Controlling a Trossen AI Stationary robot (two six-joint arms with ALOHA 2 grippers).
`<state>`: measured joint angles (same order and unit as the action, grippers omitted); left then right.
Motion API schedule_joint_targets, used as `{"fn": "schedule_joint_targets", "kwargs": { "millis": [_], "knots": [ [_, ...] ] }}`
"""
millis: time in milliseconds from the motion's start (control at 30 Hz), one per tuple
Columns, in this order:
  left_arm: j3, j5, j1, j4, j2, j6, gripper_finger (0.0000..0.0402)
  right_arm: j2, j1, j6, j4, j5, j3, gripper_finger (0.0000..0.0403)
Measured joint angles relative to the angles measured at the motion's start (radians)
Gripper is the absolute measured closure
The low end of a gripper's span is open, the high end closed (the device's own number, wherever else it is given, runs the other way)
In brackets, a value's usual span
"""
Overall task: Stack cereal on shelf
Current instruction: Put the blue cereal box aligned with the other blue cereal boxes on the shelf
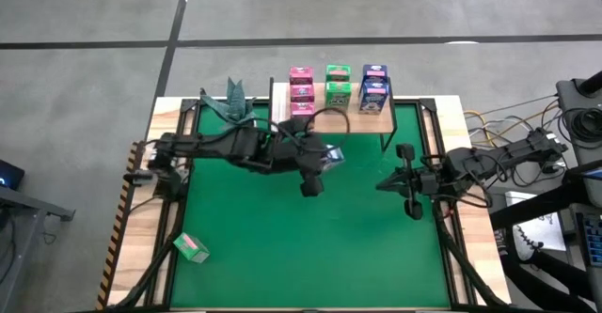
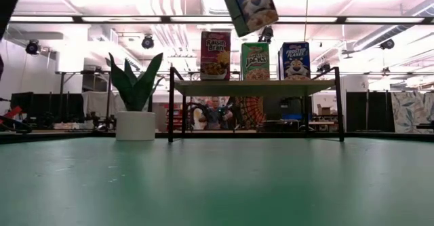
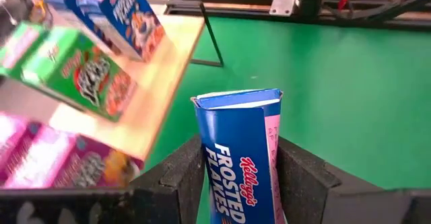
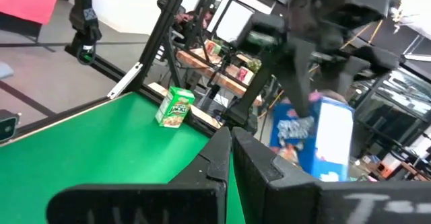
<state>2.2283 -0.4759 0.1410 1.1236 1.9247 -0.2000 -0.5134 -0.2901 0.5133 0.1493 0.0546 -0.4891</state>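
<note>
Between the left gripper's (image 3: 236, 183) jaws stands a blue cereal carton (image 3: 239, 150).

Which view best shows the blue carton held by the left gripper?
The left wrist view: the blue carton sits clamped between the left gripper, its printed front readable. The high view shows it small near the shelf; the low view shows it cropped at the top; the right wrist view blurs it.

Cereal boxes (image 1: 337, 87) stand on the shelf (image 1: 376, 117). A potted plant (image 1: 233, 98) sits left of the shelf; one carton (image 1: 191, 247) lies well before it
</note>
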Motion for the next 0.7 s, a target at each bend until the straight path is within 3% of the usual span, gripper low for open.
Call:
{"fn": "schedule_joint_targets", "kwargs": {
  "millis": [167, 400, 700],
  "knots": [
    [0.128, -0.014, -0.046, 0.069, 0.09, 0.082, 0.026, 0.037, 0.0, -0.017, -0.032, -0.006, 0.002, 0.0394],
    [0.095, -0.014, -0.089, 0.041, 0.093, 0.117, 0.026, 0.047, 0.0, -0.017, -0.042, -0.006, 0.007, 0.0394],
    [0.094, -0.014, -0.132, -0.24, 0.127, 0.276, 0.026, 0.047, 0.0, -0.017, -0.041, -0.006, 0.007, 0.0394]
  ]
}}
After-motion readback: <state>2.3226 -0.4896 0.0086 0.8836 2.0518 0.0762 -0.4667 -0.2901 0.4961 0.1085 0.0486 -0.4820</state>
